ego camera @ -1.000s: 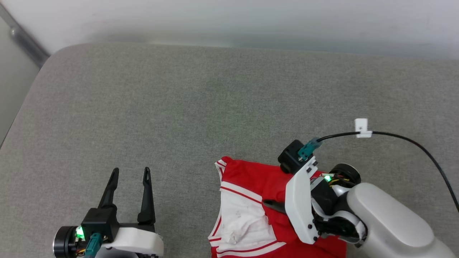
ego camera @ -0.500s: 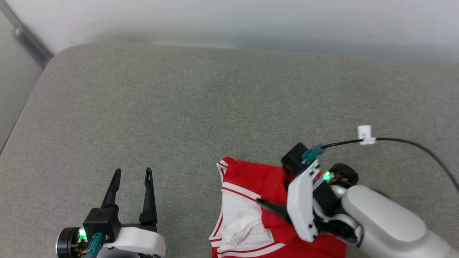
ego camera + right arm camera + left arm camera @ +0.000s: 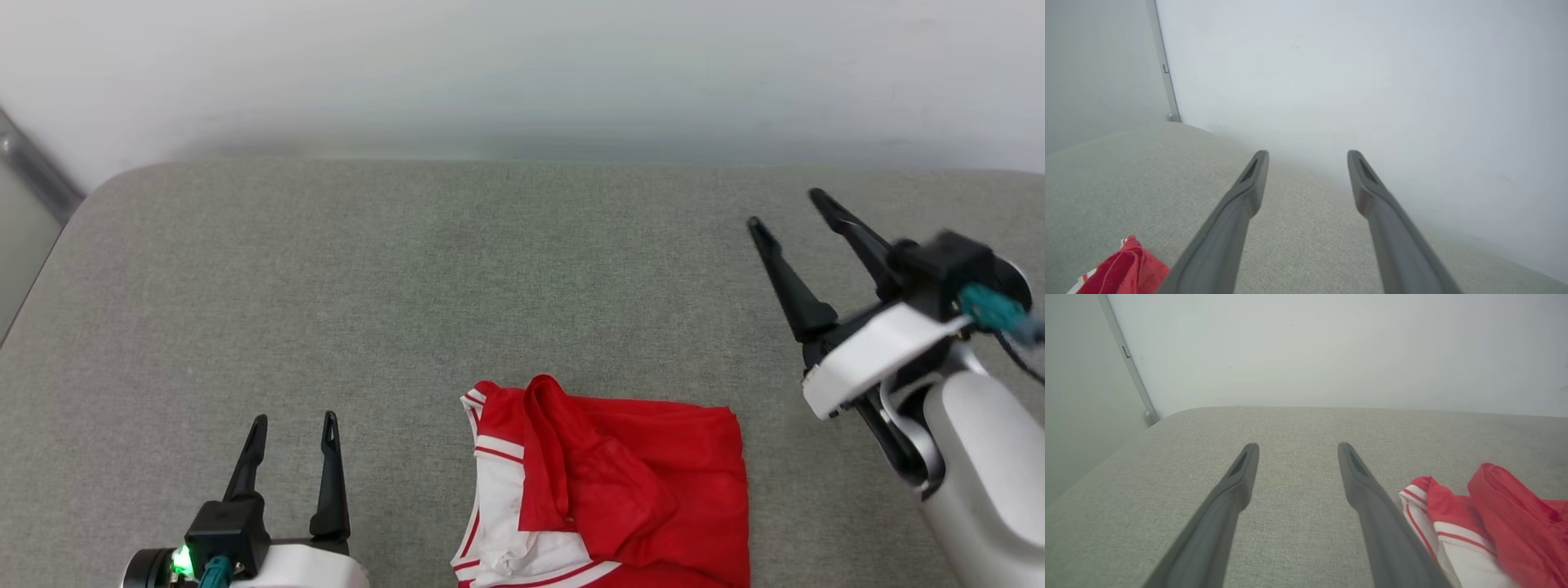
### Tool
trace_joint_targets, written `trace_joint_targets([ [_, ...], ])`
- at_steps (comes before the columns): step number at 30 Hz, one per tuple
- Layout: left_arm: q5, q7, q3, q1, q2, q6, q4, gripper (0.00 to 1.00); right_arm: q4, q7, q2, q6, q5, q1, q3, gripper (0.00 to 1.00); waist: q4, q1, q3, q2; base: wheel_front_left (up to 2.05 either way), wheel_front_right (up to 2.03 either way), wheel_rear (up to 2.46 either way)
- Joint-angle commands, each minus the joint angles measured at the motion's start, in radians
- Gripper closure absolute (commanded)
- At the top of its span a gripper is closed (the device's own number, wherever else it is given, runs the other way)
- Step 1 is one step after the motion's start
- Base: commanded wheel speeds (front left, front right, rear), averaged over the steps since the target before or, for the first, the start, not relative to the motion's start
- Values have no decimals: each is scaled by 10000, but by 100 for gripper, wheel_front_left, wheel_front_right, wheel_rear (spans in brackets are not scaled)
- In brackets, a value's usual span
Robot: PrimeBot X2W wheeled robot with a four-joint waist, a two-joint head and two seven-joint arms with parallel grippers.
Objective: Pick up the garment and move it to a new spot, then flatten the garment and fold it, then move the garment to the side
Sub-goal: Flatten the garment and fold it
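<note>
Right gripper (image 3: 782,207) has just released garment (image 3: 645,482) and swung off to 2 o'clock, jaws wide, empty. Garment lies roughly folded on grey cushion (image 3: 408,286) at 6 o'clock. Left gripper (image 3: 294,418) wide, idle, 7 o'clock. Fold likely laid; move aside pending

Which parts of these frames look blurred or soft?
Head view: the right gripper is motion-blurred at its wrist and teal cable connector; the red garment with white striped sleeve and the left gripper are crisp. Right wrist view: pale wall hazy, light even, no glare.
</note>
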Motion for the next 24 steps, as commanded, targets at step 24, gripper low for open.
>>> trace_joint_targets([
  [24,45,-22,53,668,-4,-74,-94,0,-2439,-1350,3194,-4,-2959,5792,-4331,0,-191,0,-628,0,0,0,0],
])
